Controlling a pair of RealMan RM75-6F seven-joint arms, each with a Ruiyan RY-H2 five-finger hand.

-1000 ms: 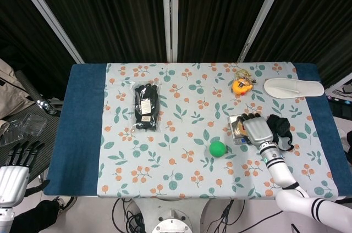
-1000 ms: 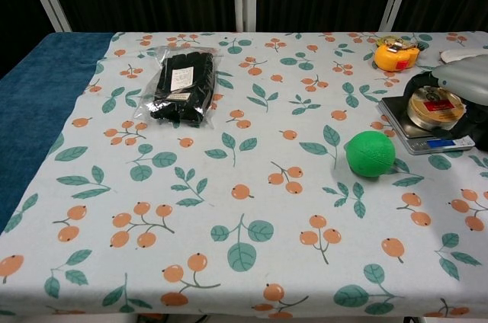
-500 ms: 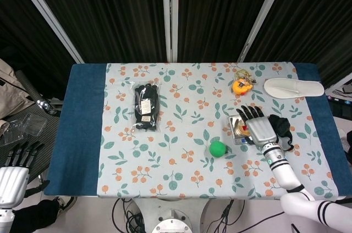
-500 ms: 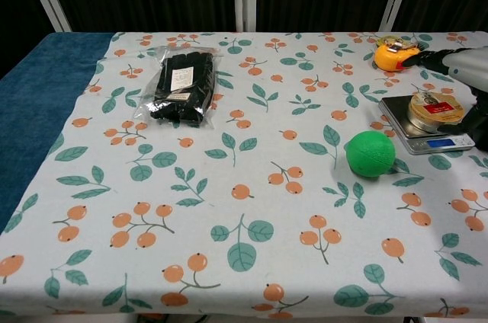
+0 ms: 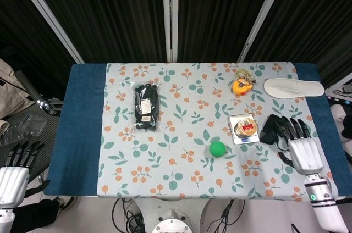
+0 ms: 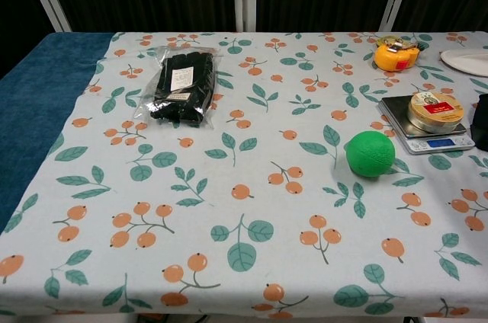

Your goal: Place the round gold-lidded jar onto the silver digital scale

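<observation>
The round gold-lidded jar (image 5: 245,128) (image 6: 435,111) stands on the silver digital scale (image 5: 240,137) (image 6: 427,139) at the right of the table. My right hand (image 5: 301,146) hovers to the right of the scale, apart from the jar, fingers spread and holding nothing. It does not show in the chest view. My left hand (image 5: 15,168) hangs off the table's left side, low in the head view, fingers apart and empty.
A green ball (image 5: 218,148) (image 6: 370,153) lies just left of the scale. A black cloth (image 5: 271,128) sits between the scale and my right hand. A packet of black gloves (image 5: 147,106), a yellow toy (image 5: 242,86) and a white slipper (image 5: 293,87) lie farther back.
My right hand let go of the jar, opened, and drew back to the right and toward the table's front. The jar stays on the scale. The left hand has not moved.
</observation>
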